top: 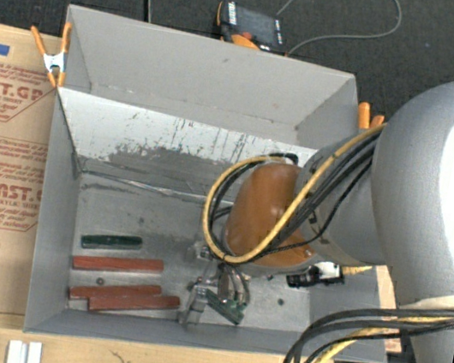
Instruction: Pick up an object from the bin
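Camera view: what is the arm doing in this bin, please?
The arm reaches in from the right, and its hand is low in the bin, near the front wall. It is right next to the ends of the brown bars. A green stick lies further left. Whether it holds anything cannot be told.

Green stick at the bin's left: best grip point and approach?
I'd take the green stick mid-length from straight above, closing across its narrow width. It lies flat, pointing left-right, with room along both long sides; the nearest brown bar lies apart, nearer the camera.
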Controlling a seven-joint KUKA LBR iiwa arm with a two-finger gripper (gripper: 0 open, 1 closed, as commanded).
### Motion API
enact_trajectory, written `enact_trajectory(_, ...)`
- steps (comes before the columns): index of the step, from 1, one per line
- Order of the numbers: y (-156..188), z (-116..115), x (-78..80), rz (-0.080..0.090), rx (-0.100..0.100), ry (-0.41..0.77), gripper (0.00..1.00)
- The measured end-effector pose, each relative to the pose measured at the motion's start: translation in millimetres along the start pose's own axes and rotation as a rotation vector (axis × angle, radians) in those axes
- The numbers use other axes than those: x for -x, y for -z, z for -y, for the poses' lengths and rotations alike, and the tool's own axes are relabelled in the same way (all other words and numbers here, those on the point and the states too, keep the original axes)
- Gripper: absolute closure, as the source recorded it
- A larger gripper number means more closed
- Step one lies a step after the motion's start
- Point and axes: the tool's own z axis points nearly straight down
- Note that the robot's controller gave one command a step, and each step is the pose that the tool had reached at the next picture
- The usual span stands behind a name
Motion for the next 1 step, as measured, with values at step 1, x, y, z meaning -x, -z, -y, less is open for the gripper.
enact_trajectory(1,0.2,-91.6,-6.3,-0.001,0.005,0.066,0.0)
